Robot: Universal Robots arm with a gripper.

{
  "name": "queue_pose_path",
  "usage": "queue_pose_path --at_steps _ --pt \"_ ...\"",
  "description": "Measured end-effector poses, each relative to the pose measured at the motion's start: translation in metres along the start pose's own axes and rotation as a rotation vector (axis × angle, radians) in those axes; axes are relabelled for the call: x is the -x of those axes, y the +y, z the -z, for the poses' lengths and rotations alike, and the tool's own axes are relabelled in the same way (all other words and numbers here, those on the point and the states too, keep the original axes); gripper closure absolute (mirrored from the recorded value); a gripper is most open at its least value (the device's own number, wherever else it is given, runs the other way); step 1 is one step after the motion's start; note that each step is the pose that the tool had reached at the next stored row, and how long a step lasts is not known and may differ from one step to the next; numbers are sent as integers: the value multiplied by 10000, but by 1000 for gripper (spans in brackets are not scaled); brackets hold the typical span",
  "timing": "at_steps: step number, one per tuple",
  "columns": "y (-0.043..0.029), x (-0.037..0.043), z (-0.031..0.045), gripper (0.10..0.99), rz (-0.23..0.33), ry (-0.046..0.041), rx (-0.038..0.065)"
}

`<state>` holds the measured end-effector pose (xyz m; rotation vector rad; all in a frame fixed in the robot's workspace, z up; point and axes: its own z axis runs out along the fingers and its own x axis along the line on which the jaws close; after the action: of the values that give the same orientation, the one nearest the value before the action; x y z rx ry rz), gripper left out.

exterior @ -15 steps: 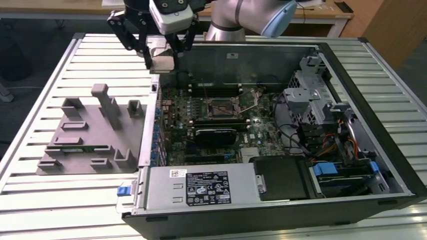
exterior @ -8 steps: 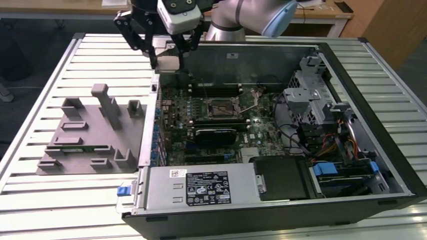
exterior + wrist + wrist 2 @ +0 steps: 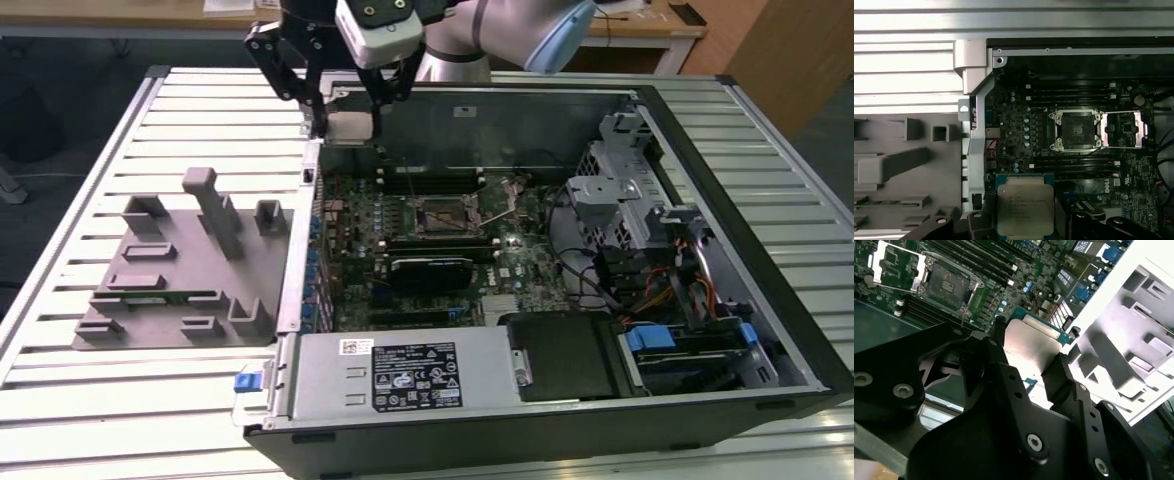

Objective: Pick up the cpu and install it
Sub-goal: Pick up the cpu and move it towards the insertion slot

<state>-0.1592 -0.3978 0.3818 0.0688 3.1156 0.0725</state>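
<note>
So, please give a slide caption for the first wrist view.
The cpu clamped between the jaws, not yet at the open motherboard socket.

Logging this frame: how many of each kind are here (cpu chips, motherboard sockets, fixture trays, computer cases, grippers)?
Silvery square cpu chip with green border: 1
Black-framed square motherboard socket: 1
Grey plastic fixture tray: 1
Open black computer case: 1
Black gripper, shut on the chip: 1
Total: 5
</note>
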Motion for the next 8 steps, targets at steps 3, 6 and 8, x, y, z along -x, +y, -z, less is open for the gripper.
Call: queue_pose_path --at_steps 3,6,8 --pt "3 46 -1 545 0 0 0" --pt "6 96 -2 545 1 0 0" --pt "9 135 -3 545 0 1 0"
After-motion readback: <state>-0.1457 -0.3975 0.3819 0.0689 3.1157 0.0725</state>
